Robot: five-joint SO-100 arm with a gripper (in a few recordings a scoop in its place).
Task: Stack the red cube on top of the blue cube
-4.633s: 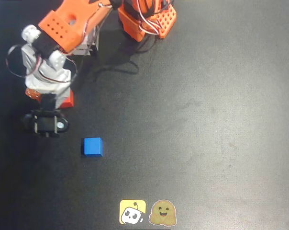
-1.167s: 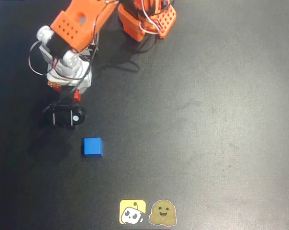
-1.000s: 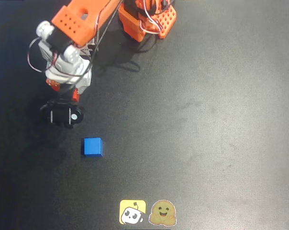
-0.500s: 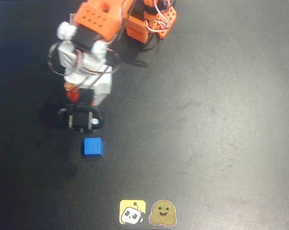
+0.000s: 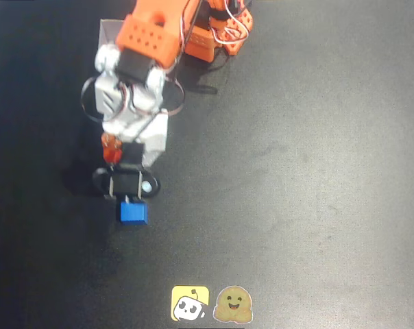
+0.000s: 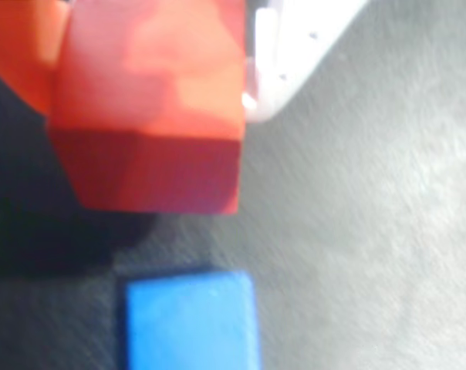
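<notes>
Carry step, close to placement. Gripper [image 6: 152, 92] is clamped on the red cube [image 6: 152, 116], held up off the black table [image 5: 296, 171]; an orange finger is at its left, a white one [image 6: 295, 46] at its right. The blue cube [image 5: 133, 212] sits on the table just past the arm's black wrist camera [image 5: 125, 184] in the overhead view. In the wrist view the blue cube [image 6: 190, 320] lies just below the red one, not touching, slightly offset. Next: centre red over blue, lower until flat contact, then release.

The orange arm [image 5: 152, 34] reaches down the overhead view, its end effector [image 5: 125, 184] closed, pointing downward.
</notes>
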